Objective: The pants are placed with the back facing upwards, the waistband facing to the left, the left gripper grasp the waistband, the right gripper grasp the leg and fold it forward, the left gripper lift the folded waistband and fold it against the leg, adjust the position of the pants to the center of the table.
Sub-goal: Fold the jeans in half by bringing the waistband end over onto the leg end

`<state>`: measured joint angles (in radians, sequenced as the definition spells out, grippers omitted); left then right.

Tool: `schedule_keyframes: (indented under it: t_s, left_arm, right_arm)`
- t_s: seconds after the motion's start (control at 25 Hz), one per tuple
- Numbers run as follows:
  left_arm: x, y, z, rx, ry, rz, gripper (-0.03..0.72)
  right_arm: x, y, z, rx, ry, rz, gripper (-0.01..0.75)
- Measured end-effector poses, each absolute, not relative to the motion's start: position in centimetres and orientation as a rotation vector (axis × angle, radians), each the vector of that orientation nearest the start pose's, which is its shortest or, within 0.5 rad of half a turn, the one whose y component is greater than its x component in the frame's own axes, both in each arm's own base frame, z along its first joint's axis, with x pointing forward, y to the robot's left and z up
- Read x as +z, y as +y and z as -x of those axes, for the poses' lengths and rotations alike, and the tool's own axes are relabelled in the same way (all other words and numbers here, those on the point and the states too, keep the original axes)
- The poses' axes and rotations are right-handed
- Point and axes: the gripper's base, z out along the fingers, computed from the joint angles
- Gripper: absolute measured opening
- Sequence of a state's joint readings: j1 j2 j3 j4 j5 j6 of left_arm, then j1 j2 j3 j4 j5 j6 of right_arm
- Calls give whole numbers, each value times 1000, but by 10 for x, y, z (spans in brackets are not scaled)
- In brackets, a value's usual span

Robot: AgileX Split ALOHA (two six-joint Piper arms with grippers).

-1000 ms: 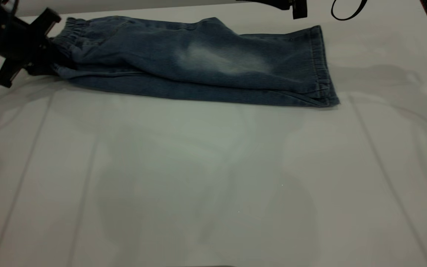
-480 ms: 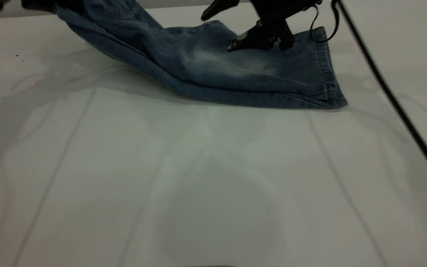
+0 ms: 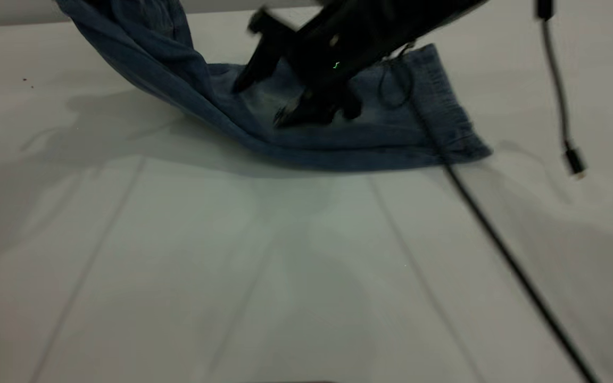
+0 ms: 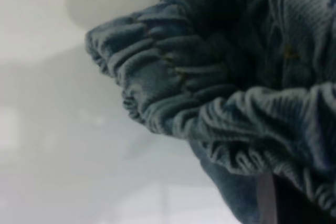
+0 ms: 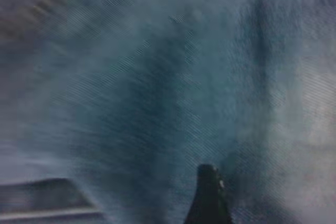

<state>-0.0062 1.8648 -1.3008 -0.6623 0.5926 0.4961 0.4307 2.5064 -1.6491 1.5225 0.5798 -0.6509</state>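
The blue denim pants [image 3: 391,138] lie at the back of the white table [image 3: 232,266]. Their left end is lifted and rises out of the exterior view's top edge. The hemmed leg [image 3: 439,101] stays flat on the table at the right. My left gripper [image 4: 278,203] shows only in the left wrist view, shut on the ruched waistband [image 4: 173,103], which hangs bunched above the table. My right gripper [image 3: 312,111] is down on the faded middle of the leg, its arm slanting in from the upper right. Denim [image 5: 157,77] fills the right wrist view.
A black cable [image 3: 498,239] runs from the right arm across the table to the lower right corner. Another cable with a plug [image 3: 575,162] dangles at the right. Tiny dark specks [image 3: 24,81] mark the far left.
The waistband end went from lying flat at the left to being raised and carried rightward. The right arm came down from the back onto the leg and shifted forward.
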Motion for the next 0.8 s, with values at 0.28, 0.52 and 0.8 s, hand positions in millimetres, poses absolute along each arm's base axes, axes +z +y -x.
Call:
schedule_keyframes:
  t_s: [0.28, 0.52, 0.8]
  left_arm:
    - [237, -36, -390, -475, 2484, -129, 87]
    - [237, -57, -388, -481, 2481, -237, 87]
    - [238, -112, -377, -523, 2456, -416, 87]
  right_arm:
    - [52, 275, -423, 1391, 2626, -60, 470]
    - [109, 228, -456, 1396, 2494, -1, 470]
    - [198, 143, -474, 1399, 2309, 57, 470]
